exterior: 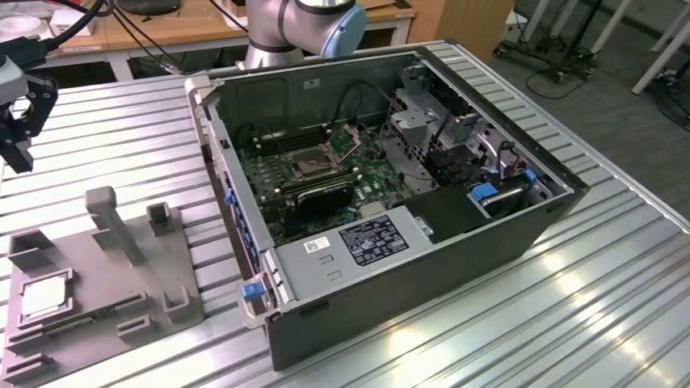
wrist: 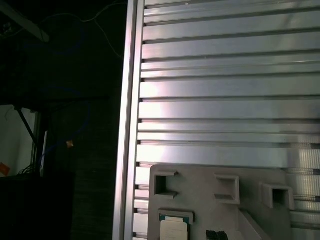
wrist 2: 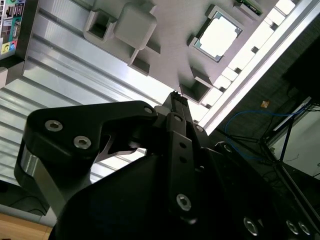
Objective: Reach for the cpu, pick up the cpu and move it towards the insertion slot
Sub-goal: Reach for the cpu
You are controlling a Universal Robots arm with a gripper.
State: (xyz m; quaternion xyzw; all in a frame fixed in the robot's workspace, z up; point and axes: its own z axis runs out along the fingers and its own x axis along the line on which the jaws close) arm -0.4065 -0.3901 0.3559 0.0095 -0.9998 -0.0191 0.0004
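The cpu [exterior: 44,297] is a pale square chip lying flat in a recess of the grey fixture plate [exterior: 161,279] at the exterior view's lower left. It also appears in the second wrist view as the cpu [wrist 2: 218,36] and in the first wrist view as the cpu [wrist: 174,230]. My gripper [exterior: 16,121] hangs at the exterior view's far left, above the table and well apart from the chip, holding nothing. Its black tip [wrist 2: 176,95] points toward the plate. The insertion slot [exterior: 307,164] is a metal-framed socket on the green board inside the open computer case.
The open computer case [exterior: 431,267] takes up the middle of the slatted aluminium table [exterior: 603,307]. Grey upright blocks [exterior: 105,212] rise from the fixture plate. The table's edge [wrist: 127,125] runs close beside the plate. The arm's base [exterior: 291,32] stands behind the case.
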